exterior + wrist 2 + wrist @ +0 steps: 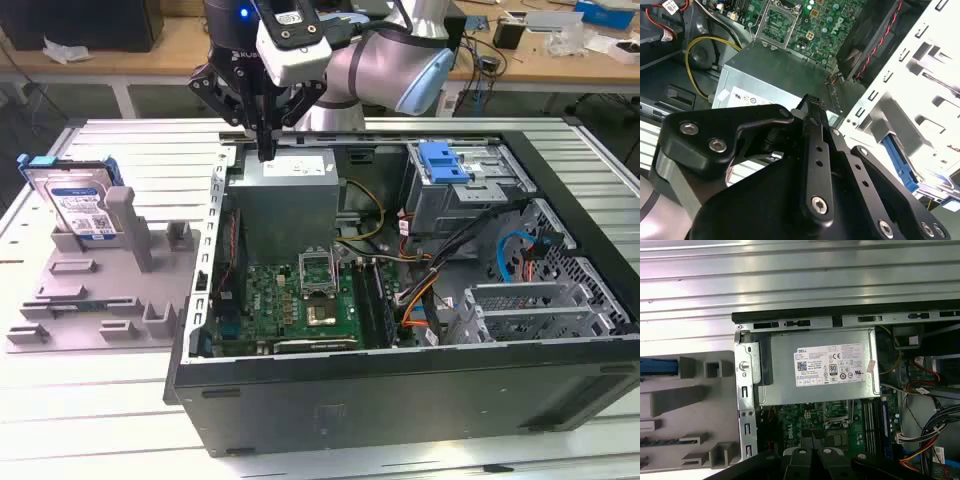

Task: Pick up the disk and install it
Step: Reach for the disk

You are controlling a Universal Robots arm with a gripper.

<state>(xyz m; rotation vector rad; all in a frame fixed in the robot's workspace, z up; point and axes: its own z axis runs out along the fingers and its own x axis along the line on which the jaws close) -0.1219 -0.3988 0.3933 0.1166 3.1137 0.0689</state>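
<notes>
Gripper (265, 148) fingers together, empty, over power supply (288, 168). Disk (83, 208) upright in grey fixture (95, 300), well apart at exterior view's left. Risk: low tips clip case wall (214, 230) when traversing.

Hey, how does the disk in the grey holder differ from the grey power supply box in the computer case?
The disk stands on edge in the grey holder outside the case; the power supply box sits inside it. The disk is far smaller than the box. The disk has a blue frame; the box is bare grey metal. The gripper hangs over the box, well away from the disk. Both carry a printed label.
</notes>
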